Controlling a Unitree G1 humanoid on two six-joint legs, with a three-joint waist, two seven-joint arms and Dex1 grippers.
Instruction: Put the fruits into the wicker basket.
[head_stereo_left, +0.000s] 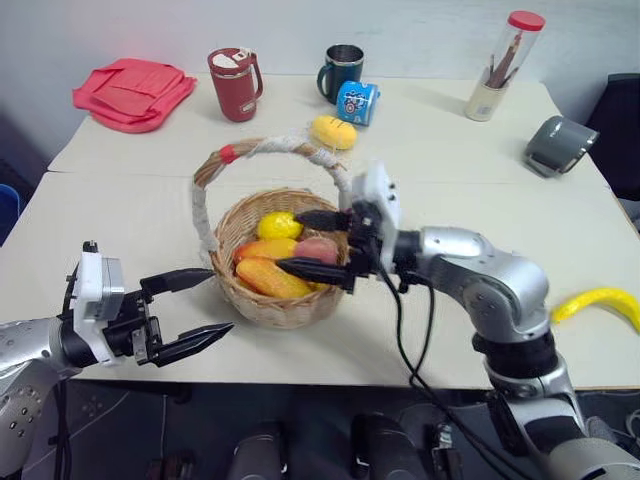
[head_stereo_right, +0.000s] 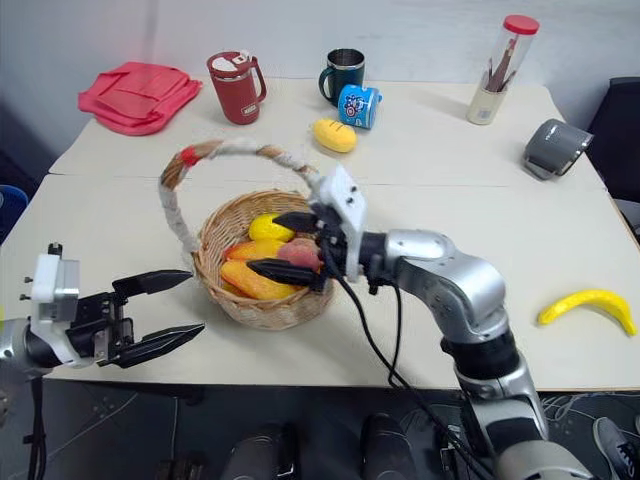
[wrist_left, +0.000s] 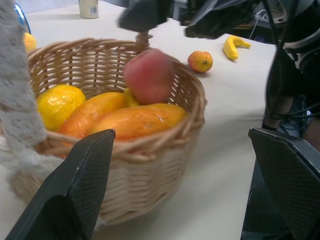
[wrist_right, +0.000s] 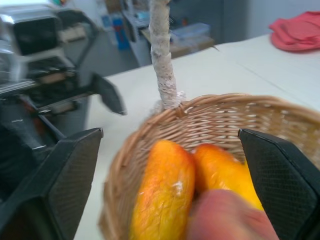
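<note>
The wicker basket (head_stereo_left: 283, 306) stands at the middle of the near table, its cloth-wrapped handle (head_stereo_left: 280, 148) arching over it. Inside lie orange-yellow mangoes (head_stereo_left: 270, 278), a lemon (head_stereo_left: 279, 225) and the pink peach (wrist_left: 149, 76), which rests on top of the mangoes. My right gripper (head_stereo_left: 292, 242) hovers open, level over the basket, with the peach just below its fingers and free of them. Left of the basket, my left gripper (head_stereo_left: 220, 300) stands open and empty. Outside the basket lie a yellow fruit (head_stereo_left: 333, 131), a banana (head_stereo_left: 600, 303) and a small orange fruit (wrist_left: 200, 61).
Along the far table stand a red mug (head_stereo_left: 235, 83), a dark mug (head_stereo_left: 342, 68), a tipped blue cup (head_stereo_left: 357, 102), a red cloth (head_stereo_left: 133, 92), a tall red-capped jar (head_stereo_left: 505, 65) and a tipped grey mug (head_stereo_left: 558, 145).
</note>
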